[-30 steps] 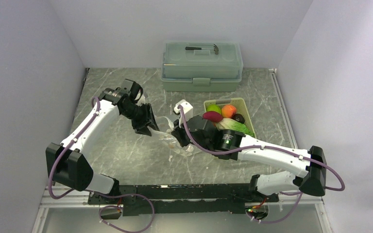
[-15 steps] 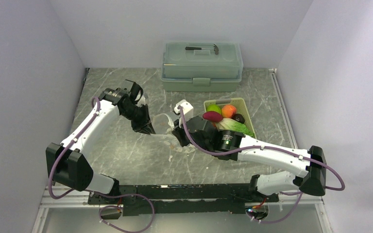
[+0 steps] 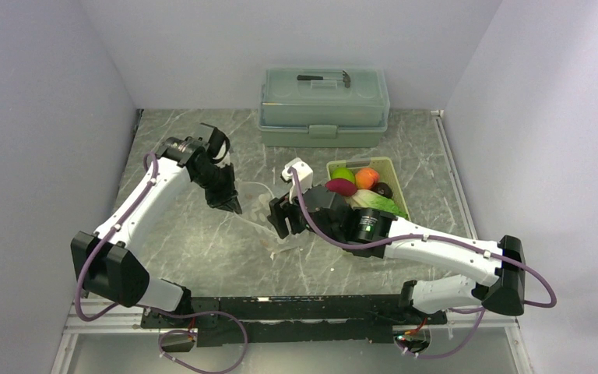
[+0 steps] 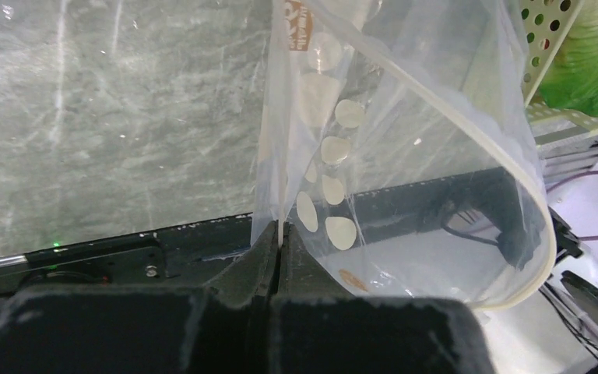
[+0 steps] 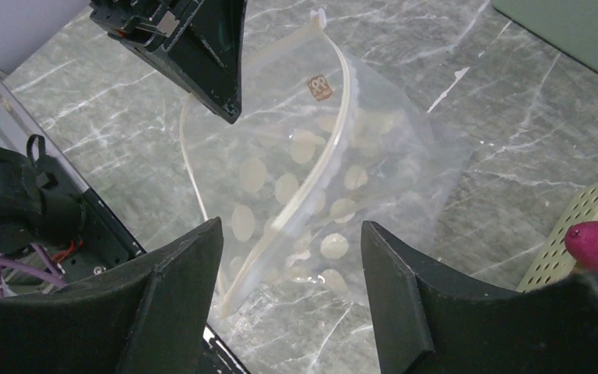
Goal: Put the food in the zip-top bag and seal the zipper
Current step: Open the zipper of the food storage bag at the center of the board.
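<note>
The left pincer (image 4: 278, 234) is closed tight on the thin edge of the bag (image 4: 405, 117), at one lip of its mouth. From the top view this pincer (image 3: 230, 204) points down at the bag's left side. The held lip stands up from the fingers. The other lip, with the zipper (image 4: 506, 140) along it, bows away in a wide arc, so the mouth gapes open.

The right pincer (image 5: 292, 226) has its jaws spread wide and grips nothing. It hovers over the bag (image 5: 342, 179), just right of the left pincer. Between its two dark fingers the dotted plastic and the pale zipper (image 5: 327, 164) strip show below. In the top view it (image 3: 279, 216) sits at the bag's right side.

The bag (image 3: 261, 199) lies in the middle of the grey marbled desk (image 3: 202, 241), between the two pincers.

All the food sits in a pale perforated tray (image 3: 401, 195) just right of the right pincer:
- a green fruit (image 3: 343, 174)
- an orange fruit (image 3: 367, 178)
- a purple root (image 3: 340, 186)
- a dark piece (image 3: 383, 189)
- lettuce (image 3: 378, 202)

A lidded grey-green box (image 3: 323, 105) stands at the far edge of the desk, behind the tray.
</note>
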### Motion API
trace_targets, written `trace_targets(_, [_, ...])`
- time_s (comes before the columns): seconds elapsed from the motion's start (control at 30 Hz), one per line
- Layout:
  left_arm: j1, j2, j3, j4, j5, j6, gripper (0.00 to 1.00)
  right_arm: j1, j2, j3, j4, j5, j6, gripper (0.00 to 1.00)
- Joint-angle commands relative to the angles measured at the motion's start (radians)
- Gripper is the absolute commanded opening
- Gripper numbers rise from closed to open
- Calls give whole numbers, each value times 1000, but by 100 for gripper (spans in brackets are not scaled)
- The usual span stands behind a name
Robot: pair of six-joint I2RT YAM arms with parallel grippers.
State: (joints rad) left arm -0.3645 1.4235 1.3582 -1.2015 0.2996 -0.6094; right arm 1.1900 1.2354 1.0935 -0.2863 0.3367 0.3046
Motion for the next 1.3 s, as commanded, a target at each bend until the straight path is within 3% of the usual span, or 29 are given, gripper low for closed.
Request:
trace_targets(0.0, [-43, -11, 89, -59, -130, 31, 0, 6, -36, 70, 2, 22, 9, 71])
trace_targets(0.3, [-149, 44, 300, -197, -378, 53, 0, 6, 17, 192, -113, 87, 58, 78])
trace_targets(0.67, [-257, 97, 388, -259, -471, 32, 0, 5, 159, 365, -276, 215, 155, 80])
trace_targets(1.27, [-305, 67, 382, -251, -458, -2, 0, -39, 291, 379, -291, 236, 203, 62])
